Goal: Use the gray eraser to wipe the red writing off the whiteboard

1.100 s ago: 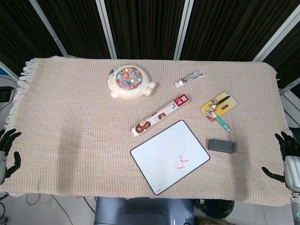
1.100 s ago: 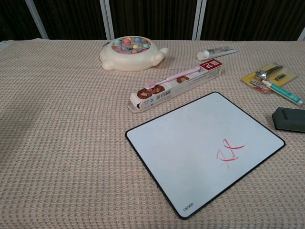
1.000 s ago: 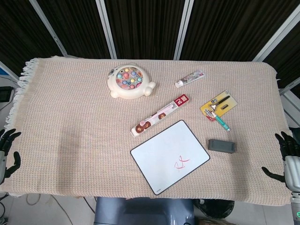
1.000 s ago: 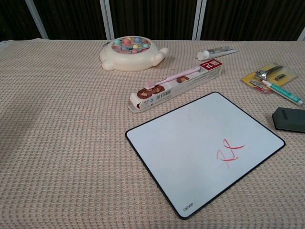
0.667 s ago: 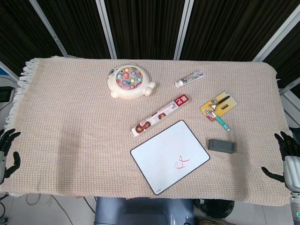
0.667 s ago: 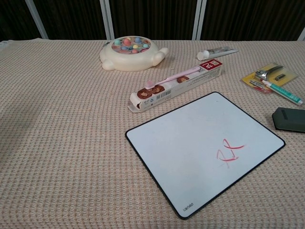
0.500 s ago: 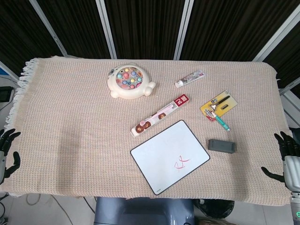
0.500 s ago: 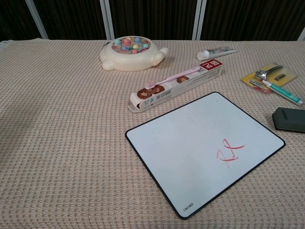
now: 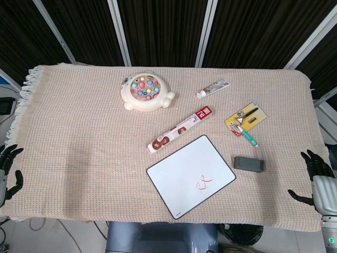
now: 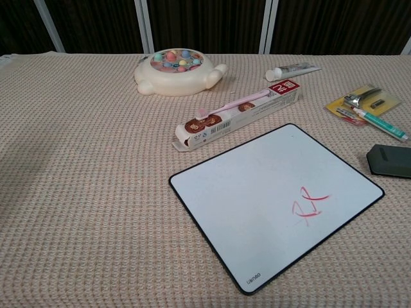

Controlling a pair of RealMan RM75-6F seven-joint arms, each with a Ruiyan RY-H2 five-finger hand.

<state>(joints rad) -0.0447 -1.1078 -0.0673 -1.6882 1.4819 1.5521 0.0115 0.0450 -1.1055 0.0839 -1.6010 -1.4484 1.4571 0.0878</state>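
Note:
A white whiteboard (image 9: pixel 184 171) (image 10: pixel 257 192) with a black rim lies tilted near the table's front edge. Red writing (image 9: pixel 204 183) (image 10: pixel 309 205) marks its near right part. The gray eraser (image 9: pixel 249 164) (image 10: pixel 390 160) lies on the cloth just right of the board. My right hand (image 9: pixel 315 182) hangs off the table's right edge, fingers spread and empty, well right of the eraser. My left hand (image 9: pixel 6 174) sits over the left edge, fingers apart, holding nothing. Neither hand shows in the chest view.
A cream fishing toy (image 9: pixel 145 91) stands at the back. A toothbrush box (image 9: pixel 180 129) lies just behind the board. A small tube (image 9: pixel 212 88), a yellow card of tools (image 9: pixel 245 118) and a teal pen (image 9: pixel 248 137) lie behind the eraser.
My right hand has shifted slightly left toward the table's edge. Everything on the table stays where it was.

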